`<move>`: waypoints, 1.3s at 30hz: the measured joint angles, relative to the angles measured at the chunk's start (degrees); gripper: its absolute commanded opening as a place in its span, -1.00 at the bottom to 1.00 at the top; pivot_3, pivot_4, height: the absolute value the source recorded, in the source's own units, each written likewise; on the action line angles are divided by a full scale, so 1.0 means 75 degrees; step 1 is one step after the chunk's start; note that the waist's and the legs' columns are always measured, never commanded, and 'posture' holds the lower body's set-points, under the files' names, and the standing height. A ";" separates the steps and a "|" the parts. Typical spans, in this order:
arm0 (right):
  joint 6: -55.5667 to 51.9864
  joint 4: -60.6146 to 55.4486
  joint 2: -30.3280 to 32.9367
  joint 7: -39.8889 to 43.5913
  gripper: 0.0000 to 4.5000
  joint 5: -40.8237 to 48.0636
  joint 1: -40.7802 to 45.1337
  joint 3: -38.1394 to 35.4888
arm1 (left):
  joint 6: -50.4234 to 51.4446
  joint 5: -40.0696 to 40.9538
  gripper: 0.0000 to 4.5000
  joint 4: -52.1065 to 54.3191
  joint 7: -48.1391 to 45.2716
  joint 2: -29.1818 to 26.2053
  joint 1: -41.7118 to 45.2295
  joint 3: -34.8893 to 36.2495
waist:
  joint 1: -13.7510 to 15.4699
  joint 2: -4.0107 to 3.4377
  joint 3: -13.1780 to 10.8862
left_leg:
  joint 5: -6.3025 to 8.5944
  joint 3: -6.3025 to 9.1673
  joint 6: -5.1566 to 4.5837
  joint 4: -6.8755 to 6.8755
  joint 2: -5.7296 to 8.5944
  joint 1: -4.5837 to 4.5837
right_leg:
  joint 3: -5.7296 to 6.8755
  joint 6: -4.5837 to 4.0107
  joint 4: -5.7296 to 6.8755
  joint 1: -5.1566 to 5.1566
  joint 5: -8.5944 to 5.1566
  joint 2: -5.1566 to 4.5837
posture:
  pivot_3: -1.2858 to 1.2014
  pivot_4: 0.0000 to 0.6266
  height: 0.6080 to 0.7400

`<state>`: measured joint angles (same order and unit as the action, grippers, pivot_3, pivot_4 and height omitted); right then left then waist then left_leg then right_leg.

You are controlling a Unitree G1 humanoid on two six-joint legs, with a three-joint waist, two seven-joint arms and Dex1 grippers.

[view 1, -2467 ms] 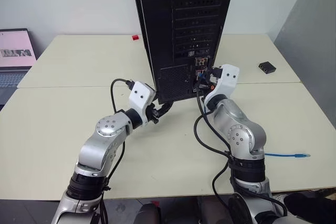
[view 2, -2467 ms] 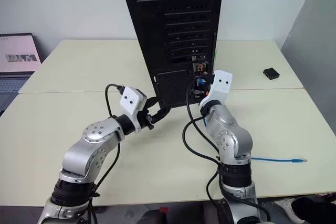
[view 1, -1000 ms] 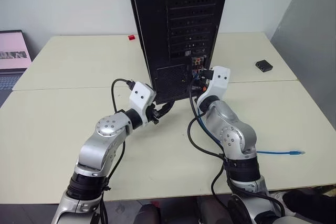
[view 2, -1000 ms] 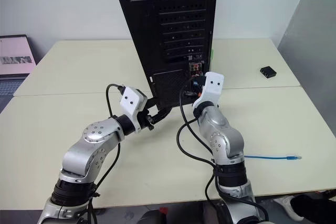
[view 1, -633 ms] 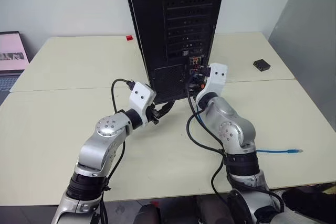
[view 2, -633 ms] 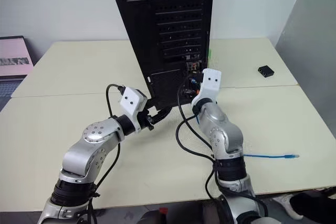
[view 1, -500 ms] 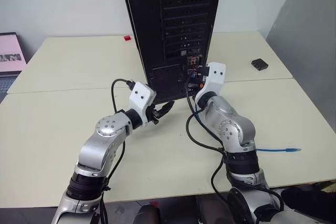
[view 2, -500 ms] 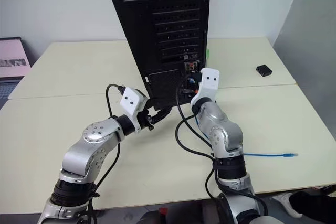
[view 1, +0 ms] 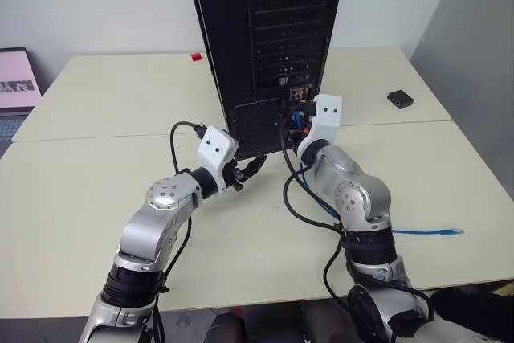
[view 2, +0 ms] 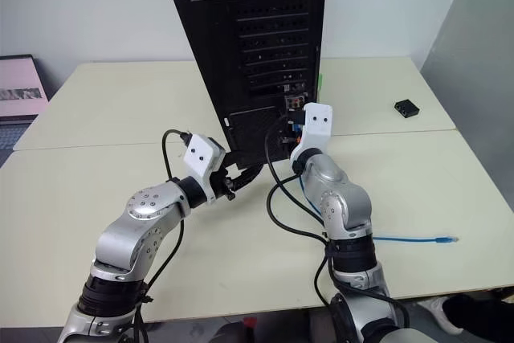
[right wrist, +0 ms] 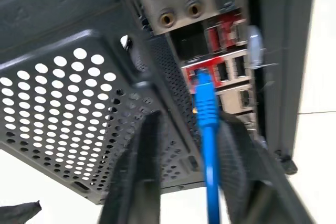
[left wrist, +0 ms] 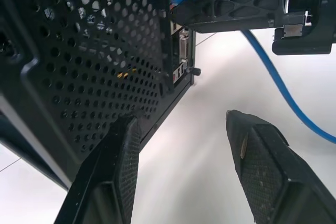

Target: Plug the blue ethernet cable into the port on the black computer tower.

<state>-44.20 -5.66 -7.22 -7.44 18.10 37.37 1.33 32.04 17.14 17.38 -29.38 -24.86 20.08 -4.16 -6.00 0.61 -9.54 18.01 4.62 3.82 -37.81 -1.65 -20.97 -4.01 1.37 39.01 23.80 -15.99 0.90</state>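
The black computer tower stands upright on the table with its rear toward me. The blue ethernet cable runs up between my right gripper's fingers, and its plug sits in the port in the red-framed row of the connector strip. My right gripper is open around the cable without pinching it, right at the strip. The cable's other end lies on the table to the right. My left gripper is open at the tower's lower rear edge, by the perforated panel.
Black robot cables loop over the table beside the right arm. A small black box lies at the back right. A small red piece sits behind the tower on the left, and a laptop is at the far left.
The whole view has swung slightly. My right wrist has turned a little at the connector strip. The left arm has kept still.
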 measured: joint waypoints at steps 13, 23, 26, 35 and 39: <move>-0.0327 -0.0400 0.0221 0.0341 0.98 -0.0162 -0.0039 0.0075 | -0.0022 -0.0056 0.19 -0.0004 0.0009 0.0039 0.0002 0.0004 | 0.0170 0.0000 0.0000 | 0.0000 0.0003 0.0000 -0.0004 0.0006 -0.0004 | 0.0009 0.0001 0.0003 0.0000 0.0000 -0.0004 | 0.03 -0.52 1.00; -0.1186 -0.1693 0.0961 0.0531 0.98 -0.0170 -0.0573 0.0177 | -0.0024 -0.0279 0.19 -0.0175 -0.0156 -0.0104 0.0258 -0.0070 | 0.0208 0.0000 0.0000 | 0.0000 0.0005 0.0000 -0.0006 0.0012 -0.0007 | 0.0012 0.0002 0.0002 -0.0002 -0.0001 -0.0004 | 0.03 -0.52 1.00; -0.1533 -0.2248 0.1570 0.0942 0.98 -0.0122 -0.0789 0.0277 | -0.0143 -0.0273 0.19 -0.0315 -0.0385 -0.0178 0.0307 -0.0078 | 0.0214 0.0001 -0.0003 | 0.0000 0.0003 0.0000 -0.0006 0.0013 -0.0007 | 0.0012 0.0003 0.0001 -0.0002 -0.0001 -0.0004 | 0.03 -0.52 1.00; -0.2050 -0.3521 0.3936 0.2972 0.98 0.0798 -0.1116 -0.0223 | -0.0431 -0.0081 0.19 -0.0858 -0.1676 -0.0737 0.0709 -0.0020 | 0.0250 0.0001 -0.0016 | 0.0001 0.0006 -0.0003 -0.0007 0.0015 -0.0001 | 0.0018 0.0005 -0.0002 -0.0011 -0.0002 0.0002 | 0.03 -0.52 1.00; -0.2052 -0.3521 0.4251 0.3264 0.98 0.0891 -0.1099 -0.0393 | -0.0461 0.0043 0.19 -0.0942 -0.1981 -0.0775 0.0760 -0.0020 | 0.0252 0.0003 -0.0018 | 0.0001 0.0005 -0.0003 -0.0007 0.0014 -0.0002 | 0.0018 0.0005 -0.0002 -0.0011 -0.0002 0.0002 | 0.03 -0.52 1.00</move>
<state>-59.60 -32.06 24.66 17.03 24.78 29.13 -1.61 28.58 17.46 10.31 -44.24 -30.68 25.77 -4.31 -4.11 0.64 -9.68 18.02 4.66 3.80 -37.87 -1.55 -20.98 -3.87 1.40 39.00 23.72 -16.01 0.92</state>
